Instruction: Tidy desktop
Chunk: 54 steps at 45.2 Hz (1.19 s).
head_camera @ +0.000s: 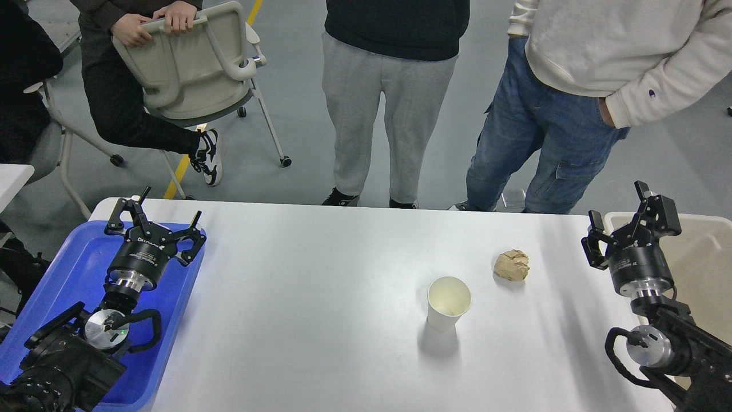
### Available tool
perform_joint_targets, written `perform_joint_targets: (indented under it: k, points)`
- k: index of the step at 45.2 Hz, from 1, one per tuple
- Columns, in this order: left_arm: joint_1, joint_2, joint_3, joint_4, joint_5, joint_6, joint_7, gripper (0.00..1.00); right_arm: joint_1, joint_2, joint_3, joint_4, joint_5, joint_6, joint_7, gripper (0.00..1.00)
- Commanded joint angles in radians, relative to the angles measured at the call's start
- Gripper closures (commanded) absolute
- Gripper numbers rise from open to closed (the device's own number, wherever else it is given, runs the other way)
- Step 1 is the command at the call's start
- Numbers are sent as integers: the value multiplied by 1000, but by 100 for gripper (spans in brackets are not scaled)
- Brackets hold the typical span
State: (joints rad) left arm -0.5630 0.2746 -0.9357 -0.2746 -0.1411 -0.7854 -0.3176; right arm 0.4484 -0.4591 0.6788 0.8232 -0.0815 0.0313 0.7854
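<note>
The desktop (320, 320) fills the middle of the head view, a wide white tabletop running from the blue tray (68, 269) at its left end to the beige bin (703, 257) at its right end.

The left gripper (163, 220) hangs over the tray's far right corner, at the desktop's left edge; its fingers are spread wide and nothing is between them. The right gripper (626, 220) hovers at the desktop's right edge, at the bin's far left corner — its fingers are also apart and hold nothing.

Two things lie on the desktop, both in its right half and nearer the right gripper than the left. A white paper cup (449, 302) stands upright, mouth open. A crumpled brown paper ball (512, 265) sits just beyond and to the right of the cup, apart from it.

Behind the far edge stand two people; farther left, another grips a grey chair (194, 63).
</note>
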Motion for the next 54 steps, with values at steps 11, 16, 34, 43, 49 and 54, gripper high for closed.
perform_joint_targets:
  k: [11, 16, 34, 43, 49, 54]
  points:
    - [0, 0, 0, 0, 0, 0, 0, 0, 21, -3, 5, 2, 16, 7, 0, 0]
    - [0, 0, 0, 0, 0, 0, 0, 0, 30, -19, 8, 33, 19, 9, -8, 0]
    - [0, 0, 0, 0, 0, 0, 0, 0, 84, -228, -88, 255, -35, 21, -110, 0]
    - [0, 0, 0, 0, 0, 0, 0, 0, 352, -338, -459, 365, -158, 6, -239, 0]
    - [0, 0, 0, 0, 0, 0, 0, 0, 516, -366, -643, 438, -211, 7, -282, 0]
    - [0, 0, 0, 0, 0, 0, 0, 0, 659, -382, -809, 502, -268, 7, -308, 0]
